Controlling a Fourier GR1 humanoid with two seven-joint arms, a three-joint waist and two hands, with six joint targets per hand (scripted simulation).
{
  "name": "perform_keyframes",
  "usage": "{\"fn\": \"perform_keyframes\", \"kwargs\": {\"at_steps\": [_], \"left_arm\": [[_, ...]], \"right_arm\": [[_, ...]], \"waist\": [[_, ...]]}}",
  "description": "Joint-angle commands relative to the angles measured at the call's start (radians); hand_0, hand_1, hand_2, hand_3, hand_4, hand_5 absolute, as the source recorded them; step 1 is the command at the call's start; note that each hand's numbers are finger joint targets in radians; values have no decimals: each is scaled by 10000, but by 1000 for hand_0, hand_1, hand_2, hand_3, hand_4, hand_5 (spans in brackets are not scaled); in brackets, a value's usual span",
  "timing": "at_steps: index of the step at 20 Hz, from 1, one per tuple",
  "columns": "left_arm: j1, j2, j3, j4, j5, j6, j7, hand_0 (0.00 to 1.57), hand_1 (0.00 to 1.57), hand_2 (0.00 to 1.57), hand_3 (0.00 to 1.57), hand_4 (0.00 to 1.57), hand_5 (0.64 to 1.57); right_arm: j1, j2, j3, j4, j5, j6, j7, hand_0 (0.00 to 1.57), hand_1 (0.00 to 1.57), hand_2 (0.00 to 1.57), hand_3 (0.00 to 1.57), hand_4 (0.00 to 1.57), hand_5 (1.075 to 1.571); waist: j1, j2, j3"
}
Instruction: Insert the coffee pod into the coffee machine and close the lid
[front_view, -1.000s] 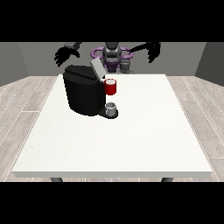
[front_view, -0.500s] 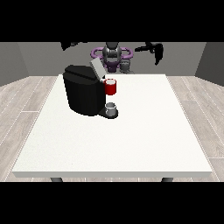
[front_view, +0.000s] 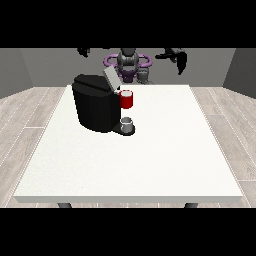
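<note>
Clearly little of the task is done: the coffee machine sits at the table's far left with its lid tilted up. A red thing at the machine shows, with a grey thing on the base below it; whether that is the pod I cannot tell. Both hands are raised high and far back, the hand at the view's left and the hand at the view's right; how their fingers lie, I cannot tell.

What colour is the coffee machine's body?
Black, seen in the front view: the coffee machine stands on the white table.
</note>
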Motion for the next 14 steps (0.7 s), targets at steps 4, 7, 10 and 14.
{"fn": "perform_keyframes", "kwargs": {"at_steps": [4,7,10,14], "left_arm": [[685,220,2,-1569,908,-71,887,0,0,0,0,0,1571],[1222,-27,-416,-2377,1001,-69,618,0,0,0,0,0,1571],[1099,448,-324,-2860,1611,-25,1071,0,0,0,0,0,1571],[1371,70,-985,-3304,1098,434,820,0,0,0,0,0,1571]], "right_arm": [[-780,401,599,-140,498,-92,658,0,0,0,0,123,1571],[-1041,453,83,487,124,78,-148,0,0,0,0,0,1571],[-1017,320,-80,944,-111,547,-473,0,0,0,0,0,1571],[-2105,-190,-790,1739,-413,689,-187,0,0,0,0,0,1571]], "waist": [[-47,488,-1],[203,1026,0],[26,1426,1],[116,2120,0]]}}
